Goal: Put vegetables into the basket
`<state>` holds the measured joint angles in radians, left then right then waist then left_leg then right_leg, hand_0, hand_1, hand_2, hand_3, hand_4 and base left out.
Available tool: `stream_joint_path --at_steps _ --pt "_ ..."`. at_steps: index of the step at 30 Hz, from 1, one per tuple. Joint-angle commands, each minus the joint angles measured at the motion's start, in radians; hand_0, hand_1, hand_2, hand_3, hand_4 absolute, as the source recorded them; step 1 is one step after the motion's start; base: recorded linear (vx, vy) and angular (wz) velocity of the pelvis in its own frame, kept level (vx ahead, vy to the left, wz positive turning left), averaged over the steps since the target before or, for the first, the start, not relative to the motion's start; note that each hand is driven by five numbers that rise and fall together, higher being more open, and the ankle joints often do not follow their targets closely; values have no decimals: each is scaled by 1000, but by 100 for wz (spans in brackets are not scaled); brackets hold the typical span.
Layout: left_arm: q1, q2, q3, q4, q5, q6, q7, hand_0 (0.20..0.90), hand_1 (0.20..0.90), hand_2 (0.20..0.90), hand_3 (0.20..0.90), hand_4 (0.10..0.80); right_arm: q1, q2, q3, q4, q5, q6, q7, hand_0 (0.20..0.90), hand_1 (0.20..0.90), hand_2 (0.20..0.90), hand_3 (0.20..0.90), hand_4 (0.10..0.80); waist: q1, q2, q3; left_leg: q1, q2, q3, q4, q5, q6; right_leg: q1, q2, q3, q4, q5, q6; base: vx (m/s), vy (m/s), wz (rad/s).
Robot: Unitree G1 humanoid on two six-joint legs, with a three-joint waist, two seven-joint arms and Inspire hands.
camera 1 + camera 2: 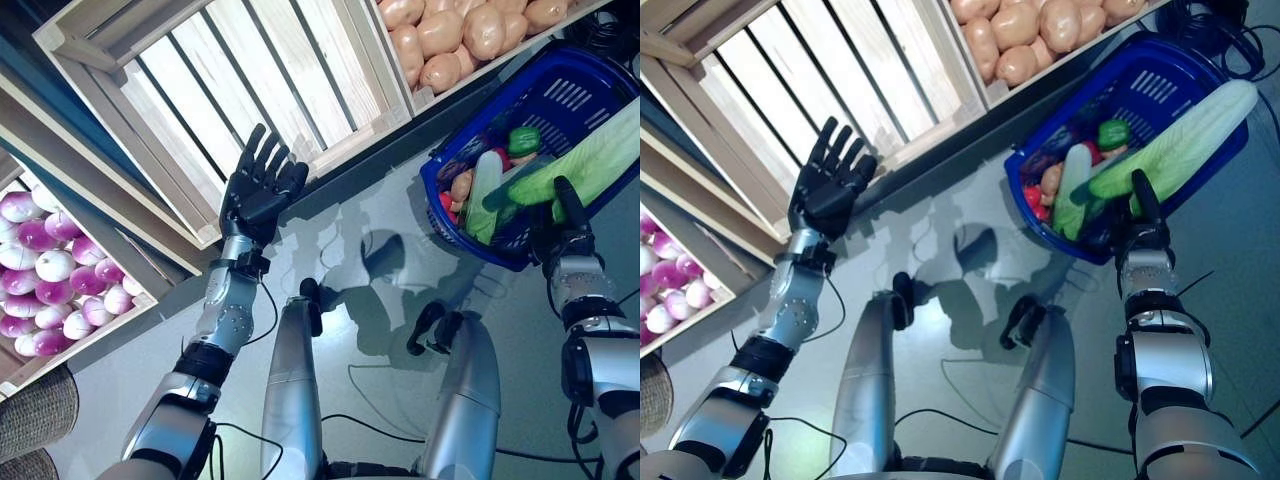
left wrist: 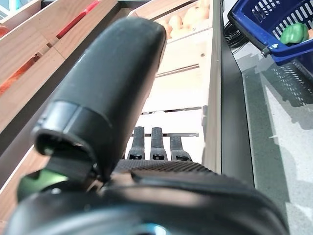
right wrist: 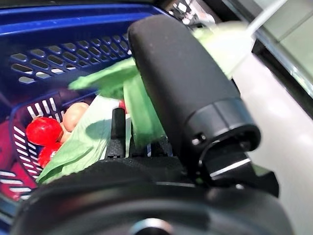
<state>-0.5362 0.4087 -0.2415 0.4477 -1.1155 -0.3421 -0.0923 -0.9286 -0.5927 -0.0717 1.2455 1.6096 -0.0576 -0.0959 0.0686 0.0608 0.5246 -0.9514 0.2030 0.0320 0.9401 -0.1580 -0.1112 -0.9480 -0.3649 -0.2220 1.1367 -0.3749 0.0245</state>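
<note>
Right hand (image 1: 1145,225) fingers hidden behind cabbage (image 1: 1185,140)

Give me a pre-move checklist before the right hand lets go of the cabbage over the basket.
1. Right hand has the long green cabbage: ok; it reaches into the leaves, though how firmly it holds cannot be told.
2. Cabbage over the blue basket: ok, it lies across the basket; its pale end sticks past the far rim.
3. Room inside: ok; a green pepper, another pale cabbage and red pieces fill only the near end.
4. Basket resting flat: cannot tell; it looks tilted.
5. Left hand clear: ok, open and empty over the empty slatted crate.
</note>
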Motion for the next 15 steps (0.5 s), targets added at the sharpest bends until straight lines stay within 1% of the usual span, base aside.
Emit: stream_joint_path --at_steps 1,6,8,12,15 --pt "-68 42 20 -80 -18 -73 -30 900 900 900 900 800 -63 -113 0 -31 -68 -18 82 900 900 900 900 800 -17 20 -5 132 1 36 55 -192 39 100 13 34 -58 43 26 -10 34 1" --pt "-62 50 20 -67 -35 -69 -52 900 900 900 900 800 -56 -120 17 -21 -120 19 119 900 900 900 900 800 -18 13 -5 181 12 44 24 -182 35 144 16 28 -83 51 32 2 31 -1" --pt "-57 58 23 -58 -47 -56 -66 900 900 900 900 800 -49 -123 24 -14 -146 46 128 900 900 900 900 800 -17 8 -5 222 18 49 -6 -172 33 184 18 25 -107 57 35 26 43 -5" --pt "-42 63 22 -45 -62 -46 -98 900 900 900 900 800 -27 -121 24 -8 -155 68 138 900 900 900 900 800 -17 1 -5 289 23 57 -54 -153 29 245 21 19 -145 70 37 37 33 -4" --pt "-11 64 22 -31 -65 -33 -117 900 900 900 900 800 22 -105 12 -8 -172 83 150 900 900 900 900 800 -14 -12 -31 364 24 67 -120 -129 26 317 22 7 -201 89 42 97 35 -4"
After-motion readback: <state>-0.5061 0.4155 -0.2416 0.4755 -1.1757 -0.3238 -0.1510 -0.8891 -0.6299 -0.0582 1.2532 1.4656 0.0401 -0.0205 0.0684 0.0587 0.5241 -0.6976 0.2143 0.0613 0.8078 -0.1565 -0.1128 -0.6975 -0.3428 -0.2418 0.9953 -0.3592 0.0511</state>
